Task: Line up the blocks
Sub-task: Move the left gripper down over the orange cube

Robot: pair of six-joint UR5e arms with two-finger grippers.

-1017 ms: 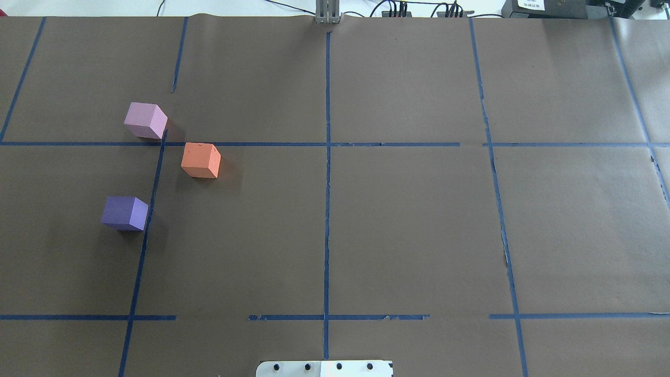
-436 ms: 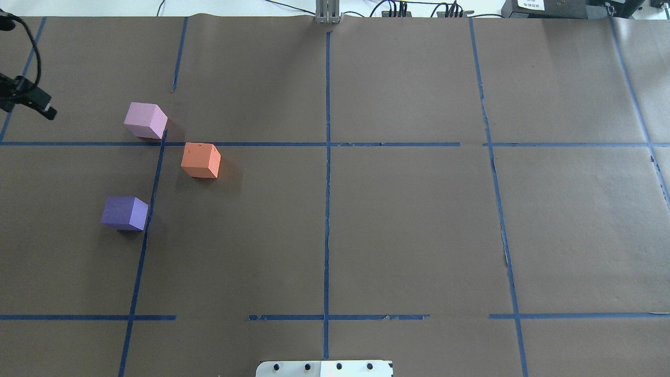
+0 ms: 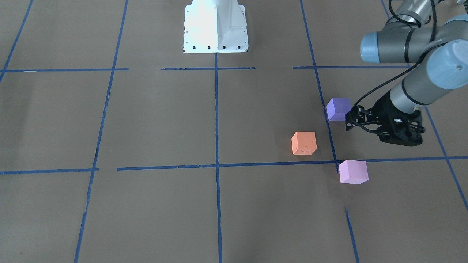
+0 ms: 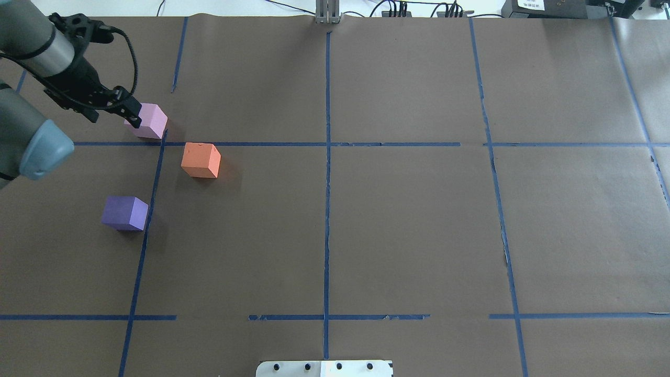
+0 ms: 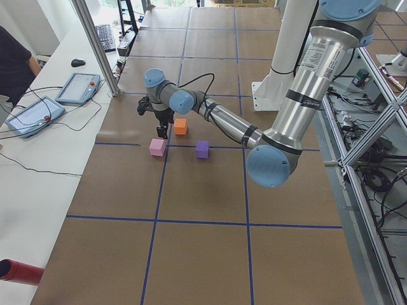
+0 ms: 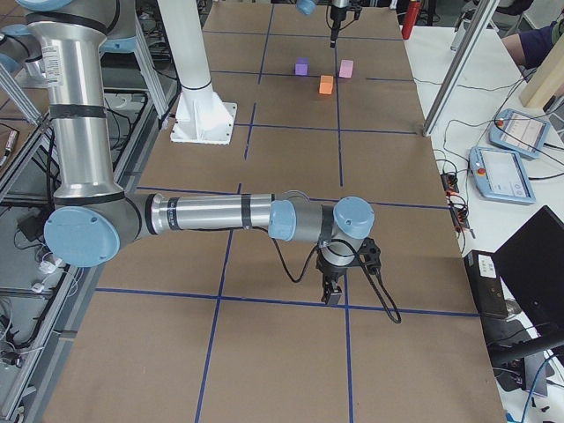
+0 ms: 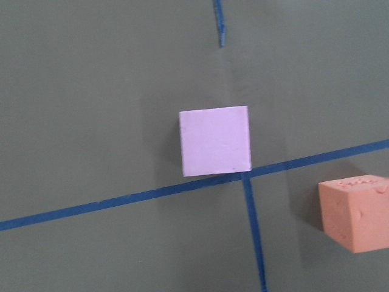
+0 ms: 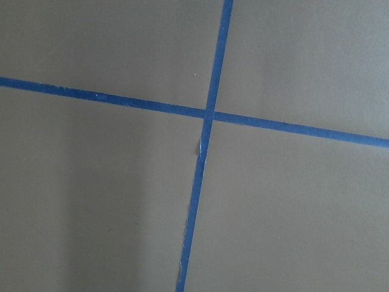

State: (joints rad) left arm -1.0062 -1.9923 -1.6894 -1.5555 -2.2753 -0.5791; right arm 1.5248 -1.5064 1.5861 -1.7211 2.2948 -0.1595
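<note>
Three cubes lie on the brown paper on my left side. The pale pink block (image 4: pixel 151 121) sits at a tape crossing, the orange block (image 4: pixel 200 161) just right of it and nearer, and the violet-purple block (image 4: pixel 125 212) nearest me. My left gripper (image 4: pixel 132 112) hovers at the pink block's left edge and looks open and empty in the front view (image 3: pixel 348 119). The left wrist view looks straight down on the pink block (image 7: pixel 215 141), with the orange block (image 7: pixel 355 212) at its lower right. My right gripper (image 6: pixel 333 295) hangs over a tape crossing far from the blocks; it is empty, but I cannot tell whether it is open or closed.
Blue tape lines (image 4: pixel 327 157) split the paper into squares. The white robot base plate (image 3: pixel 215 33) stands at the near middle edge. Tablets (image 5: pixel 76 89) and cables lie on the white bench beyond the far edge. My left arm's elbow (image 4: pixel 31 141) hangs over the left edge.
My left arm has come in from the left edge of the overhead view and moved right, up to the pink block. The three blocks have not moved.
</note>
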